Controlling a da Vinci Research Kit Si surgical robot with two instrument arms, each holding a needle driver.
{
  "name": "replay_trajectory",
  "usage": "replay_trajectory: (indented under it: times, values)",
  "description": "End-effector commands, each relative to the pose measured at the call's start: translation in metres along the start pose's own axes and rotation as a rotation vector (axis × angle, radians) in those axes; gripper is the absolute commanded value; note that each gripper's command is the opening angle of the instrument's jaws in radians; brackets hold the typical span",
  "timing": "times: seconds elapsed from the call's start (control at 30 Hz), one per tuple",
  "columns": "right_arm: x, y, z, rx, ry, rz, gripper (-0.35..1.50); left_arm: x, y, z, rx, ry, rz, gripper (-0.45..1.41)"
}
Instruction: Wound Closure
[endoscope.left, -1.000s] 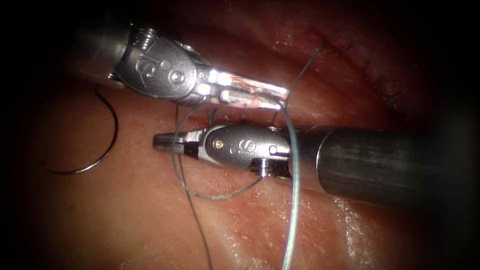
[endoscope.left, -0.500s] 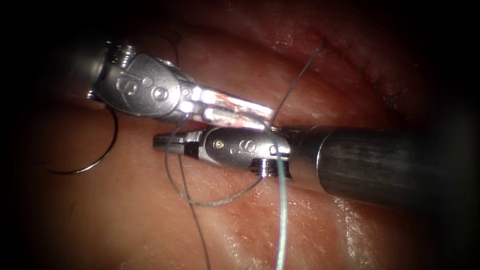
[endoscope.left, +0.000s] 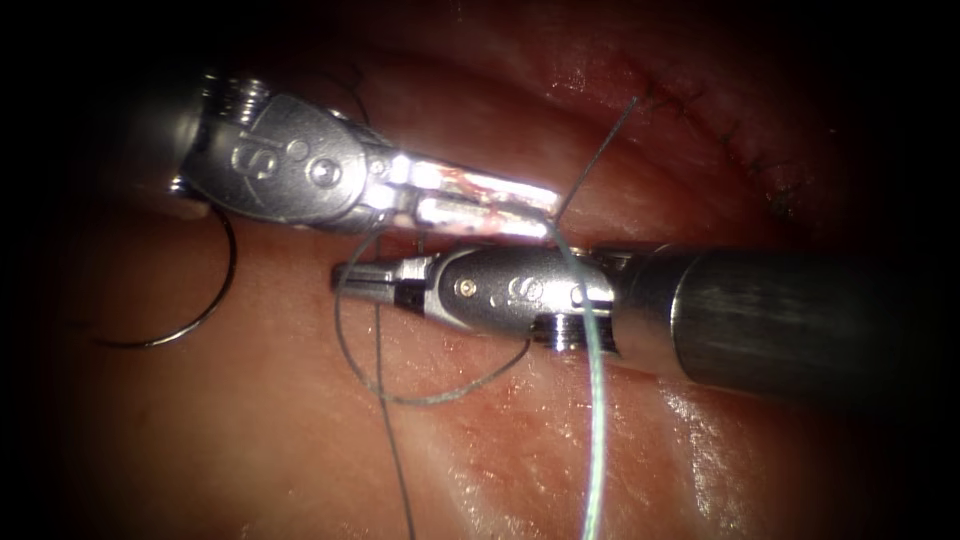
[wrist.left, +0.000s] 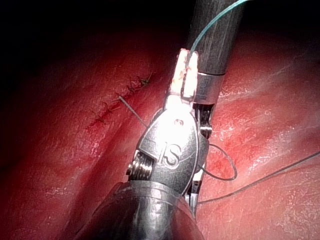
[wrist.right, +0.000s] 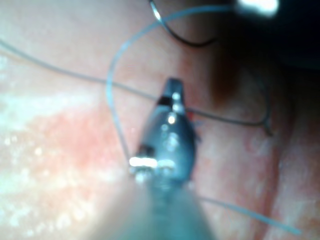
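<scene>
I see the right tool (endoscope.left: 350, 280) lying across the tissue (endoscope.left: 250, 440), jaws pressed together at the tip; a dark loop of thread (endoscope.left: 420, 398) hangs around them, and I cannot tell whether they pinch it. Just beyond the right tool, the left tool (endoscope.left: 540, 212) has its jaws pinched on the pale green thread at their tip; that strand drapes over the right tool's wrist. The needle (endoscope.left: 205, 300) lies free on the tissue, left of the right tool, held by neither. Farther back, the stitched cut (endoscope.left: 735, 135) runs beyond both tools.
</scene>
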Motion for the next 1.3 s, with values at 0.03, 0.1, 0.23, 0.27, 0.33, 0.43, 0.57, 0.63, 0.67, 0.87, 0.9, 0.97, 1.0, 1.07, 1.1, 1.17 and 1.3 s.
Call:
replay_trajectory:
  times: [0.03, 0.1, 0.23, 0.27, 0.33, 0.43, 0.57, 0.63, 0.67, 0.87, 0.9, 0.97, 1.0, 1.07, 1.1, 1.17, 1.3]
  values:
    - [-0.0006, -0.0009, 0.0013, 0.005, 0.008, 0.009, -0.35, -0.001, -0.0001, 0.0008, 0.006, 0.02, -0.004, -0.45]
    - [-0.0004, -0.0011, 0.0015, 0.001, 0.013, 0.008, 0.42, -0.0011, -0.0013, 0.0025, 0.027, 0.044, -0.007, -0.45]
    - [0.0, -0.0012, 0.0009, -0.016, 0.04, 0.016, 0.81, -0.0016, -0.0019, 0.004, 0.022, 0.061, -0.005, -0.45]
    - [0.0001, -0.0013, 0.0007, -0.016, 0.044, 0.034, 0.83, -0.0017, -0.0019, 0.0042, 0.022, 0.067, -0.01, -0.45]
    - [0.0001, -0.0018, 0.0007, -0.03, 0.068, 0.072, 1.0, -0.002, -0.0022, 0.0046, 0.034, 0.07, -0.021, -0.45]
    - [0.0002, -0.0026, 0.0008, -0.026, 0.077, 0.114, 1.18, -0.0023, -0.0026, 0.005, 0.034, 0.073, -0.022, -0.45]
    - [0.0006, -0.0037, 0.0004, -0.02, 0.095, 0.144, 1.0, -0.0033, -0.0034, 0.0052, 0.028, 0.074, -0.025, -0.45]
    - [0.0009, -0.004, -0.0001, -0.014, 0.109, 0.143, 0.95, -0.0038, -0.0039, 0.0051, 0.026, 0.072, -0.02, -0.45]
    - [0.0011, -0.004, -0.0003, -0.015, 0.115, 0.144, 0.95, -0.0041, -0.0042, 0.005, 0.025, 0.07, -0.014, -0.45]
    - [0.002, -0.004, -0.0019, -0.026, 0.159, 0.152, 1.1, -0.0063, -0.0051, 0.0036, 0.014, 0.058, 0.056, -0.45]
    - [0.0021, -0.004, -0.0021, -0.028, 0.165, 0.153, 1.1, -0.0068, -0.0052, 0.0033, 0.011, 0.056, 0.068, -0.45]
    - [0.0021, -0.004, -0.0025, -0.032, 0.176, 0.153, 1.1, -0.0074, -0.0054, 0.0028, 0.007, 0.054, 0.082, -0.45]
    - [0.0021, -0.004, -0.0026, -0.037, 0.186, 0.153, 1.1, -0.0078, -0.0055, 0.0025, 0.005, 0.055, 0.094, -0.45]
    - [0.0021, -0.004, -0.0029, -0.047, 0.204, 0.154, 1.08, -0.0083, -0.0056, 0.0021, 0.003, 0.059, 0.117, -0.45]
    - [0.0021, -0.0039, -0.003, -0.051, 0.212, 0.154, 1.06, -0.0086, -0.0056, 0.002, 0.001, 0.063, 0.13, -0.45]
    - [0.002, -0.0034, -0.0036, -0.074, 0.225, 0.159, 1.03, -0.0095, -0.0055, 0.0017, -0.003, 0.066, 0.142, -0.45]
    - [0.0014, -0.0021, -0.0049, -0.121, 0.224, 0.172, 1.01, -0.0108, -0.005, 0.0012, -0.012, 0.075, 0.163, -0.45]
